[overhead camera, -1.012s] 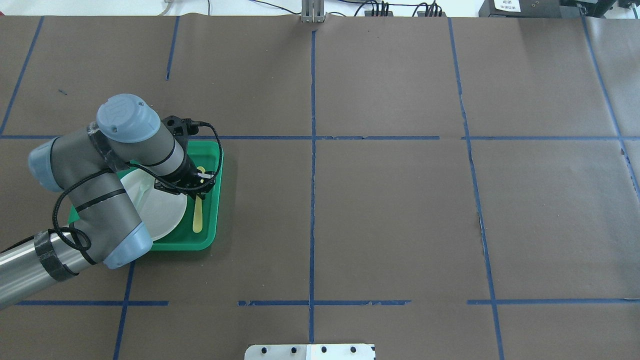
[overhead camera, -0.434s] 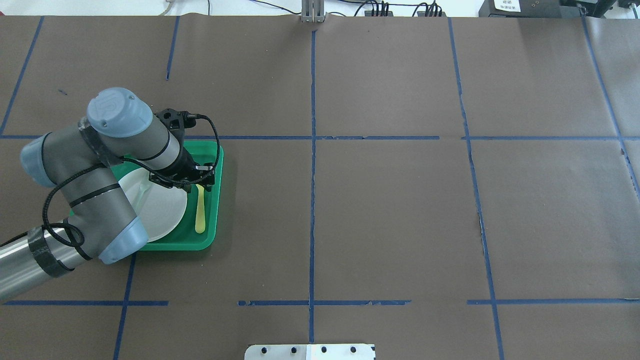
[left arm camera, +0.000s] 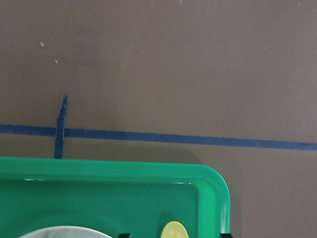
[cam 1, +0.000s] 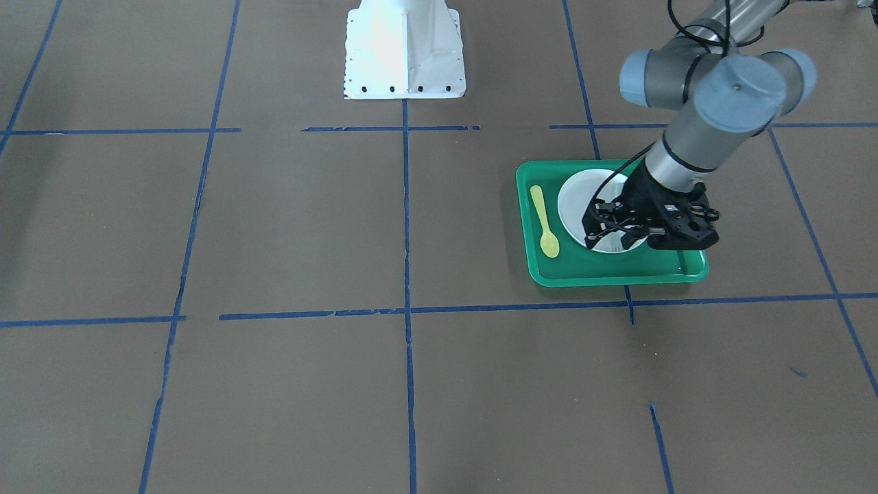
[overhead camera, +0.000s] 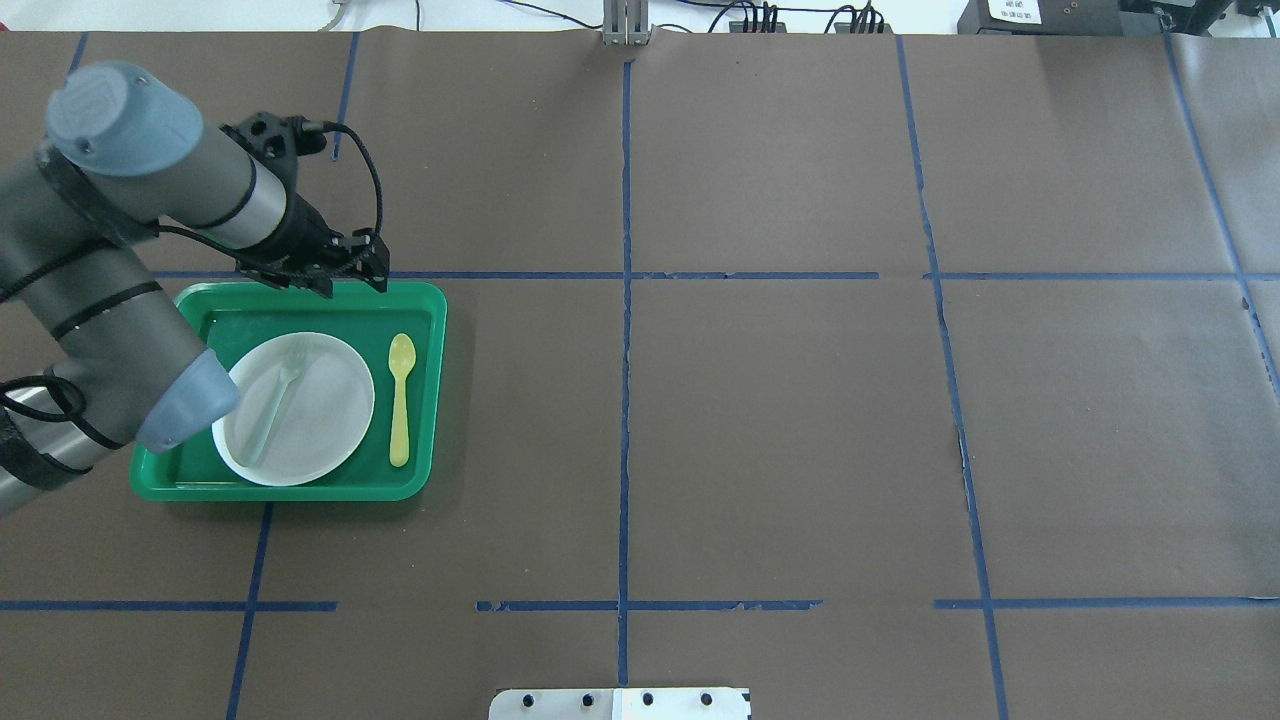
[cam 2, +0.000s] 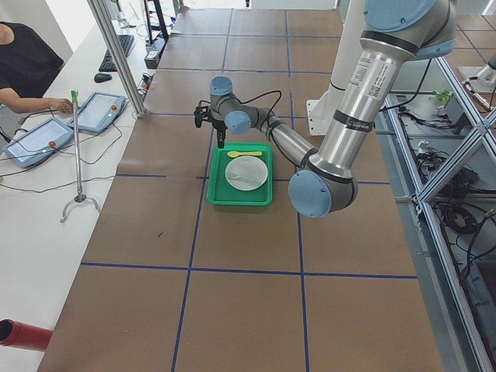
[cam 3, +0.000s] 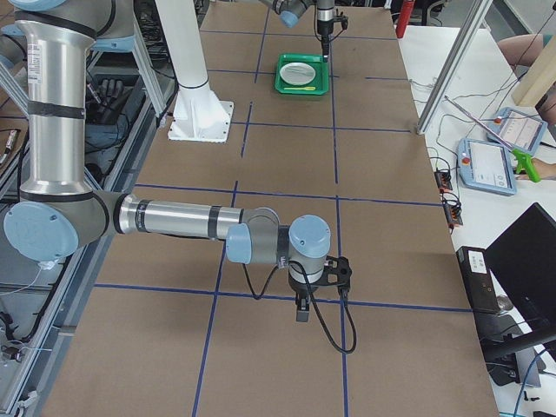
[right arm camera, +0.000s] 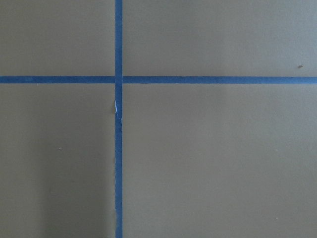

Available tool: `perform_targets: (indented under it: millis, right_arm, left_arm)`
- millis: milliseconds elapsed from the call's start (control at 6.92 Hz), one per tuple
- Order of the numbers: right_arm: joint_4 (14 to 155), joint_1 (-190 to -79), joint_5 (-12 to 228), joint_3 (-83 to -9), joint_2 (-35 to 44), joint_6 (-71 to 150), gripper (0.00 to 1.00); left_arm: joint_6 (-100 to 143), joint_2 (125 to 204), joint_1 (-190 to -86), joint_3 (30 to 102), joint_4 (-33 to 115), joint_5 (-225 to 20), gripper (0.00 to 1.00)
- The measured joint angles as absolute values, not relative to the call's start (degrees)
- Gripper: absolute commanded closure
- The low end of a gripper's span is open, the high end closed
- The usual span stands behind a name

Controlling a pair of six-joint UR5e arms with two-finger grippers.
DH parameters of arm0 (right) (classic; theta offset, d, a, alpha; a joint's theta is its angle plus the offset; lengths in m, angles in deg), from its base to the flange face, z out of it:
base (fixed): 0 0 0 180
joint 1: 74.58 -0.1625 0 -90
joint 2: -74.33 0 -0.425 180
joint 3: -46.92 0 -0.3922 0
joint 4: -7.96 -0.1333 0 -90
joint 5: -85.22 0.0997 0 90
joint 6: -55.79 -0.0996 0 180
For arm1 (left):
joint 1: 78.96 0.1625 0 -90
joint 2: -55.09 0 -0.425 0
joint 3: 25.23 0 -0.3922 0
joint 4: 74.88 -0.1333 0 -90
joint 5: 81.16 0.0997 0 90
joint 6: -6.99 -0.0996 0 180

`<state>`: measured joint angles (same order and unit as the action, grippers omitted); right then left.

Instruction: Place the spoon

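Over on the robot's left half of the table, the green tray sits on brown paper, its far rim just short of a blue tape line. It looks like smooth moulded plastic with rounded corners and a raised lip. The spoon lies flat on the tray floor, in the narrow strip between the round white plate and the tray's right-hand lip. It is pale yellow, with a slim straight handle pointing toward the robot and an oval bowl pointing away. It sits just beside the plate's edge and seems not to touch it. A pale grey-green fork rests across the plate at a slant. The left gripper hangs raised above the tray's far rim and grips nothing. In the wrist view only two dark finger tips peek in at the bottom edge, set wide apart with the spoon's bowl between them, so the jaws look parted, though that glimpse is thin. The arm's elbow overhangs the tray's near-left corner and hides a bit of the plate's rim. To the tray's right the matte paper runs broad and flat, crossed only by tape lines. The right gripper hangs low over the paper far off at the other end, beside a tape crossing, and I cannot tell how its jaws stand. The robot's white mounting base stands at the table's near middle edge.
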<state>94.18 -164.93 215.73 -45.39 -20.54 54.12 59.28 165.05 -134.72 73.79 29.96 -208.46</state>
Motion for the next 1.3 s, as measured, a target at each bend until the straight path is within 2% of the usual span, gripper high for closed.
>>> perform_targets:
  millis: [723,867,1012,1157,1301]
  right_arm:
    - [94.2,-164.9,215.7,-45.4,-20.5,54.1,0.0]
    - [94.2,-164.9,215.7,-45.4,-20.5,54.1,0.0]
    - [94.2,-164.9,215.7,-45.4,-20.5,54.1,0.0]
    - [94.2,-164.9,215.7,-45.4,-20.5,54.1,0.0]
    - [94.2,-164.9,215.7,-45.4,-20.5,54.1,0.0]
  left_arm:
    - [20.0,147.3,-156.0,71.3,26.7,-215.3,0.29]
    - [12.3,145.8,-159.5,70.9,23.3,-215.8,0.22]
    - [5.7,144.7,-162.9,70.7,20.5,-215.8,0.08]
    - [0.6,143.7,-166.0,70.2,19.0,-215.8,0.01]
    - [-2.0,143.2,-168.1,69.6,18.4,-215.7,0.01]
